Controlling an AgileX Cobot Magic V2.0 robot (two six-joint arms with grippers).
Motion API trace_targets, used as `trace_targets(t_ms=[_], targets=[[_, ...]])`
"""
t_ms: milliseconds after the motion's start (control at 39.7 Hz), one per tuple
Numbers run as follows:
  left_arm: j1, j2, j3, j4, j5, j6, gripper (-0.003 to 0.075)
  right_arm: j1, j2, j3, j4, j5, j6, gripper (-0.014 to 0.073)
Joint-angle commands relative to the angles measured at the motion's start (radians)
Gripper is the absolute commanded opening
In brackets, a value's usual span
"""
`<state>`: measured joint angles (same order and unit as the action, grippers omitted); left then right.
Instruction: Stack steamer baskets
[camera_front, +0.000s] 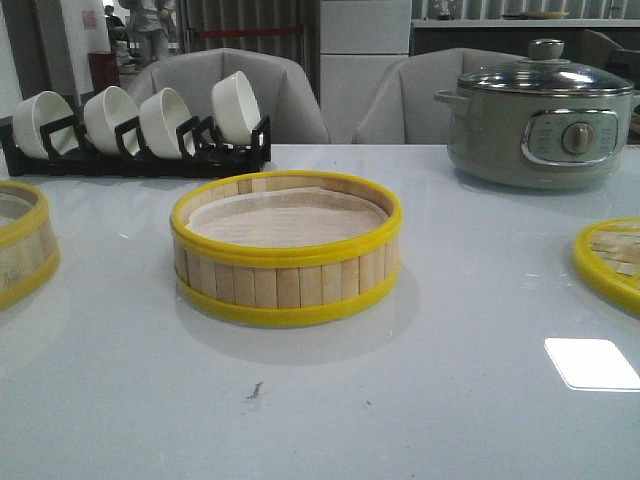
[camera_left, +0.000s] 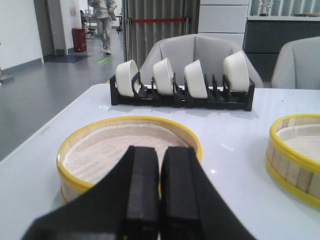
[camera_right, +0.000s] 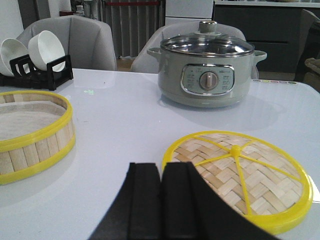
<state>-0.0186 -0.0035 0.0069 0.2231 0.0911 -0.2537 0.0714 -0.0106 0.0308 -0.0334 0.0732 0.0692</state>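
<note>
Closest in each wrist view, both arms' black fingers, left fingers (camera_left: 150, 185) and right fingers (camera_right: 150, 195), are pressed closed on nothing, while two unstacked steamer baskets wait on the white worktop (camera_front: 450, 330), one basket (camera_front: 286, 248) at centre, another (camera_front: 20, 243) at nine o'clock, seemingly ready for pickup.

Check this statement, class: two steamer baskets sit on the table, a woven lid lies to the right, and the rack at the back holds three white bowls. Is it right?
Not quite. The rack holds four white bowls, as the front view shows. The two steamer baskets and the woven lid are as stated.
</note>
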Motion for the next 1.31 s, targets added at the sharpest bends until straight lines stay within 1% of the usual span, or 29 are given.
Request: trace_targets(t_ms=[0,176,226,277,403,503,679,805,856,956,1132,1283], targets=[[0.000,-0.015,0.002,0.021,-0.084,-0.007,0.0102,0.000,-0.021,-0.015,-0.006,-0.087,-0.004,0.0052],[0.000,-0.015,0.002,0.013,-0.068,-0.007,0.0102,0.000,-0.021,-0.015,-0.006,-0.087,-0.004,0.0052],[0.000,-0.011,0.000,-0.062,-0.073,-0.009,0.0102,0.000,-0.021,-0.015,-0.006,-0.087,-0.004,0.0052],[0.000,-0.006,-0.011,-0.081,-0.077,-0.009,0.0102,0.000,-0.021,-0.015,-0.006,-0.087,-0.004,0.0052],[0.000,0.083,-0.128,-0.144,-0.030,-0.009,0.0102,0.000,-0.021,-0.015,-0.006,-0.087,-0.004,0.0052],[0.000,0.249,-0.335,-0.144,0.087,-0.009,0.0102,0.000,-0.021,-0.015,-0.006,-0.087,-0.004,0.0052],[0.000,0.604,-0.827,-0.088,0.381,0.009,0.0102,0.000,-0.021,-0.015,-0.006,-0.087,-0.004,0.0052],[0.000,0.788,-1.110,-0.095,0.538,0.108,0.0102,0.000,-0.021,-0.015,-0.006,-0.087,-0.004,0.0052],[0.000,0.840,-1.176,-0.095,0.573,0.138,0.0102,0.000,-0.021,-0.015,-0.006,-0.087,-0.004,0.0052],[0.000,0.917,-1.253,-0.095,0.631,0.180,0.0102,0.000,-0.021,-0.015,-0.006,-0.087,-0.004,0.0052],[0.000,0.959,-1.256,-0.097,0.670,0.182,0.0102,0.000,-0.021,-0.015,-0.006,-0.087,-0.004,0.0052],[0.000,0.983,-1.256,-0.099,0.674,0.186,0.0102,0.000,-0.021,-0.015,-0.006,-0.087,-0.004,0.0052]])
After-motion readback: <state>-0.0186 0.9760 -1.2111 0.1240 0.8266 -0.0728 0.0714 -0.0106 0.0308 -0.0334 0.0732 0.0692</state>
